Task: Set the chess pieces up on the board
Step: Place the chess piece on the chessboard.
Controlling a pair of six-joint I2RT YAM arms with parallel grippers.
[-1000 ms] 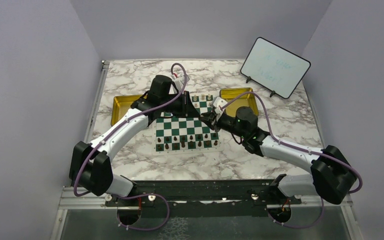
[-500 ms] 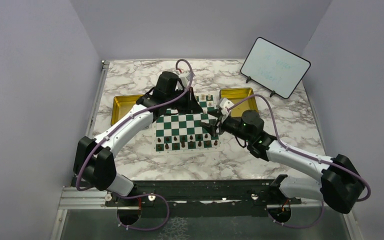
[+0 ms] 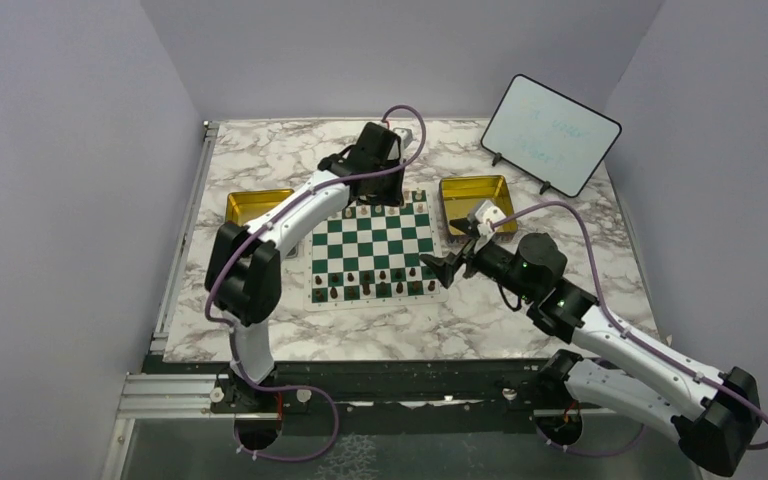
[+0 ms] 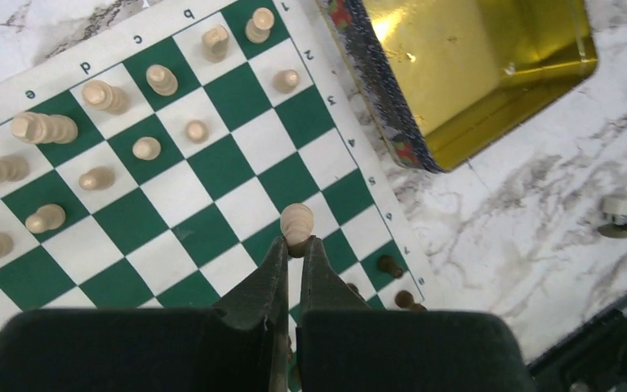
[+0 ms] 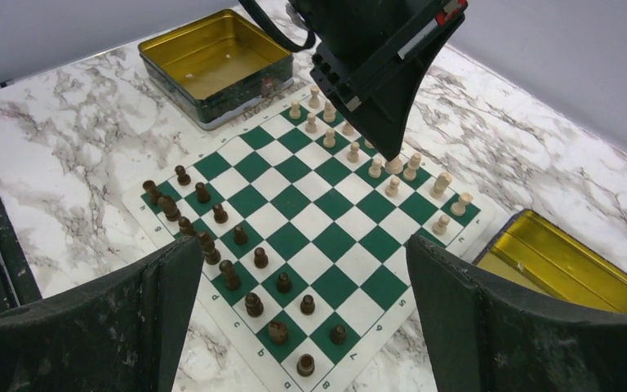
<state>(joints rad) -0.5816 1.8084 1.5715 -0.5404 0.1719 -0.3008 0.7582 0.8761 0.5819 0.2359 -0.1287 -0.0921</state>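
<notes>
Left claw [image 4: 292, 247] pinches a cream pawn [image 4: 297, 220] over the board [image 4: 178, 193], up at its 12 o'clock edge. Right claw [image 3: 438, 268] gapes wide at the board's 4 o'clock corner.

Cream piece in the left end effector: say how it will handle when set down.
Probably light: the left end effector pinches the cream piece by its neck alone. Likely tippy: slim under a rounded head. It may roll if toppled.
</notes>
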